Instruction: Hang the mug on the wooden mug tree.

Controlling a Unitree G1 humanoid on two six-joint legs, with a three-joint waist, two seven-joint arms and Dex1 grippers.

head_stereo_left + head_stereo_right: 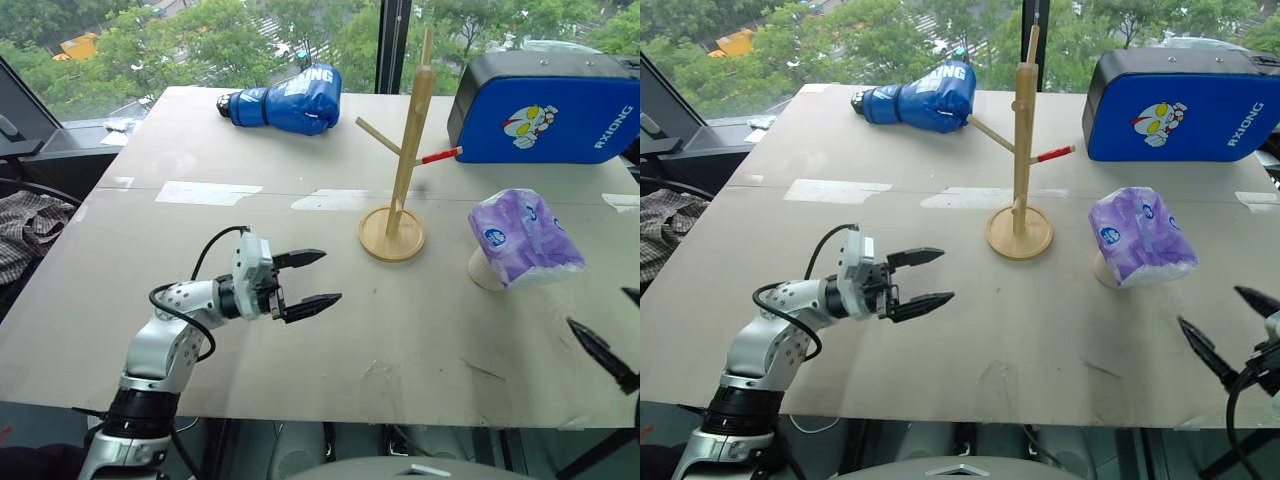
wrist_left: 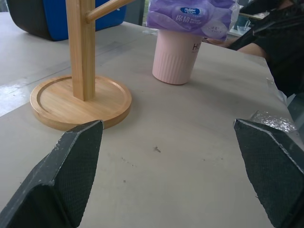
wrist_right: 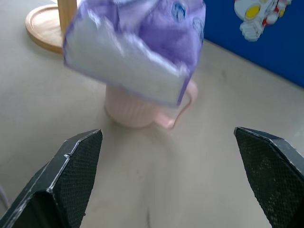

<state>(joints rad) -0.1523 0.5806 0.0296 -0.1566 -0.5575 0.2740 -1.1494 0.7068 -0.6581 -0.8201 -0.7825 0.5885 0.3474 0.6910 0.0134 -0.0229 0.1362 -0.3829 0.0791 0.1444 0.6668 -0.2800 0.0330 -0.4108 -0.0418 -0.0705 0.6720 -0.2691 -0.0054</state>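
The mug [image 3: 133, 111], pale and ribbed, stands upright on the table right of the wooden mug tree [image 1: 408, 150]. A purple tissue packet [image 1: 525, 237] lies over its mouth and hides the inside; its loop handle [image 3: 183, 107] sticks out to one side. The tree's round base [image 1: 392, 236] rests mid-table, and one peg has a red tip [image 1: 441, 155]. My left gripper [image 1: 330, 277] is open and empty, left of the tree and pointing toward it. My right gripper [image 1: 1210, 306] is open and empty near the table's front right edge, short of the mug.
A blue boxing glove [image 1: 285, 100] lies at the back of the table. A blue case [image 1: 545, 105] with a cartoon figure stands at the back right. Pale tape patches [image 1: 208, 192] cross the tabletop [image 1: 330, 360].
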